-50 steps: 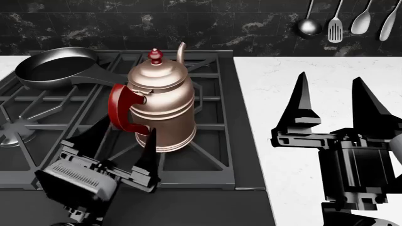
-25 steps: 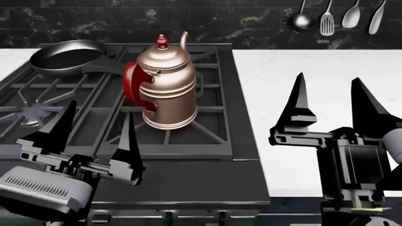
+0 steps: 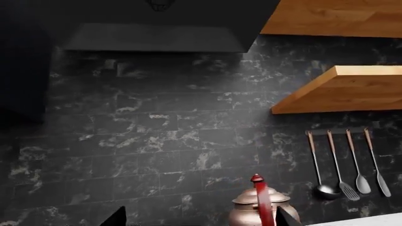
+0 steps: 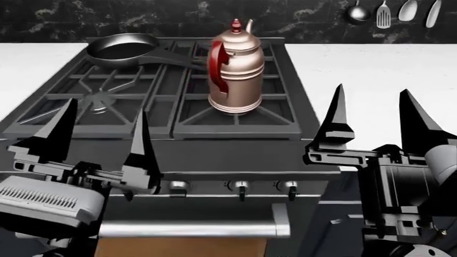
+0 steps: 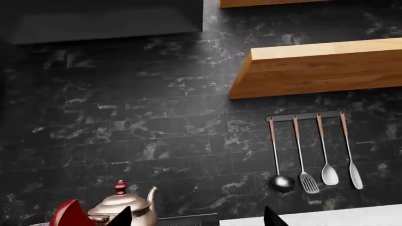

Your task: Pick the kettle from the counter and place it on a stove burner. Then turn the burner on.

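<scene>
The copper-pink kettle (image 4: 236, 69) stands upright on the stove's right grate (image 4: 279, 115), red handle toward me. Spokes radiate from under its base, and the burner beneath it is hidden. It also shows in the left wrist view (image 3: 251, 212) and the right wrist view (image 5: 119, 207). My left gripper (image 4: 107, 107) is open and empty over the stove's front edge, well short of the kettle; only its tips show in the left wrist view (image 3: 201, 219). My right gripper (image 4: 373, 91) is open and empty over the white counter (image 4: 364, 64), right of the stove, and shows in its wrist view (image 5: 197, 219).
A dark frying pan (image 4: 123, 47) sits at the stove's back left. A grey burner head (image 4: 100, 100) lies under star spokes at front left. Knobs (image 4: 241, 186) line the stove front above the oven handle (image 4: 192, 229). Utensils (image 4: 386, 13) hang on the black wall under wooden shelves (image 5: 320, 66).
The view has pulled back from the stove, so the knobs and oven handle now show. My left gripper has drawn back from the kettle to the stove's front edge. The kettle stays on its grate.
</scene>
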Robot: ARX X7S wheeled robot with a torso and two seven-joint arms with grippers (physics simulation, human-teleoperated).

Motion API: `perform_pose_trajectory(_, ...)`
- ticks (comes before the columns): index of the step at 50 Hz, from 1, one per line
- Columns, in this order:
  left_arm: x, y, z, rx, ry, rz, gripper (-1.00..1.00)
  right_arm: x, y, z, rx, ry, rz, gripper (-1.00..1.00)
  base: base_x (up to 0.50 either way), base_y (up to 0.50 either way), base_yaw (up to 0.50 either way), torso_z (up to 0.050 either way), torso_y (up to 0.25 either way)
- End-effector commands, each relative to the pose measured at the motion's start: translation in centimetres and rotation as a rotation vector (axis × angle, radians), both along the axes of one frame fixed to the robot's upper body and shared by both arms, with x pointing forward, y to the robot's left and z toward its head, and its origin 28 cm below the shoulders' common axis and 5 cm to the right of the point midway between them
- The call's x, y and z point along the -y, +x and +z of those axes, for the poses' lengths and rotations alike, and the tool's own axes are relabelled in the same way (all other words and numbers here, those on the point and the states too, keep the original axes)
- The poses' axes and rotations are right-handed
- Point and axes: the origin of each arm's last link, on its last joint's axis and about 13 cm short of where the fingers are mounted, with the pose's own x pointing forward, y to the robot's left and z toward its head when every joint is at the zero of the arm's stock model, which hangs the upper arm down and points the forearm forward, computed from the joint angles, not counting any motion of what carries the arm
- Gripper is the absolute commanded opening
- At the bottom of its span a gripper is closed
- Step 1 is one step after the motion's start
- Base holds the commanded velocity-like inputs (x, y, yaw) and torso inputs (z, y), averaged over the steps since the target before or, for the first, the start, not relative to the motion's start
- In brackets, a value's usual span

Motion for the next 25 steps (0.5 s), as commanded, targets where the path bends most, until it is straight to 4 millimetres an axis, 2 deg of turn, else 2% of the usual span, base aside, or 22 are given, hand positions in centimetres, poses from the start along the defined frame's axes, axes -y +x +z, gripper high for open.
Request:
perform_pose_trajectory(1,0.3,0.3,0.2,-0.02,0.006,0.023,1.0,0.0,-0.1,0.0,0.009,0.015,0.014,1.0,0.0,0.23,0.0,0.0,0.0)
perform_pose_trajectory(16,0.8,0.3,2.4,0.062,0.024,0.1,1.0,0.4,-0.2,0.2,0.027,0.067,0.057,1.0,0.0,0.0,0.0,0.0,0.0)
perform_pose_trajectory(25,0.9,0.6,4.8,0.143,0.017,0.094,1.0,0.3,-0.3,0.1,0.035,0.062,0.057,1.0,0.0,0.0,0.0,-0.05,0.007)
